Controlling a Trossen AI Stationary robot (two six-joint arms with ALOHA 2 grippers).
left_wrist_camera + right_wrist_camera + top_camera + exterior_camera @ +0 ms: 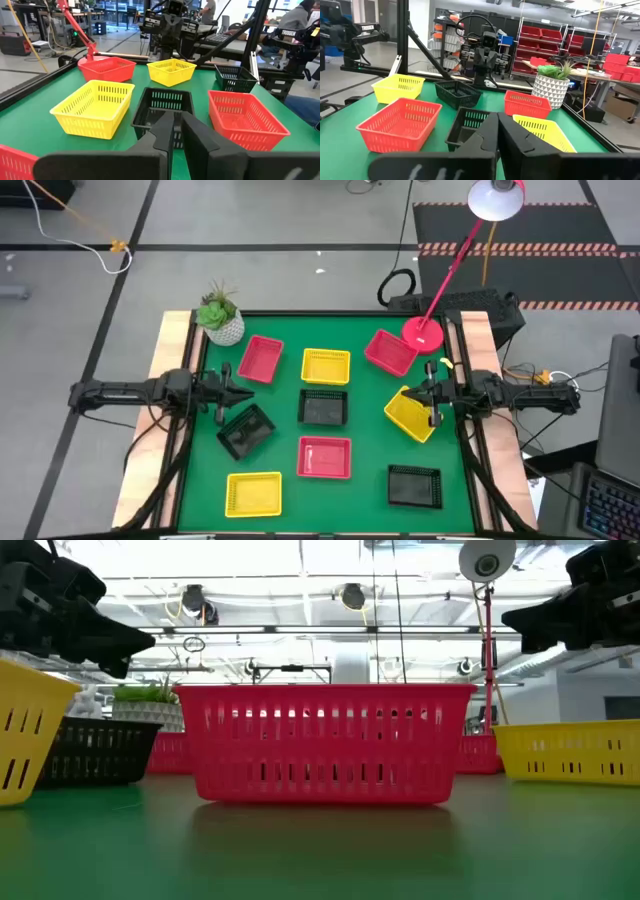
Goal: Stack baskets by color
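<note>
- We count nine baskets spread singly over the green table (370,405), none stacked on another.
- Taking the black basket at the middle (323,407) as the clock's centre in the high view, a yellow basket (325,366) lies just beside it at 12 o'clock and a red basket (325,457) at 6.
- A second red basket (261,359) sits toward 11 o'clock, and a third red basket (390,352) toward 1 o'clock, touching or nearly touching the round red lamp base (423,334).
- A tilted yellow basket (410,414) lies at 3 o'clock and a skewed black basket (245,430) at 9.
- The last yellow basket (254,493) sits at 7 o'clock and the last black basket (414,485) at 5.
- The left gripper (240,394) hovers at 9 o'clock, over the far edge of the skewed black basket; its fingers stand nearly together with a thin gap and hold nothing.
- The right gripper (418,394) hovers at 3 o'clock, above the tilted yellow basket, its fingers pressed together and empty.
- A white plant pot (224,326) stands at the table's 11 o'clock corner.
</note>
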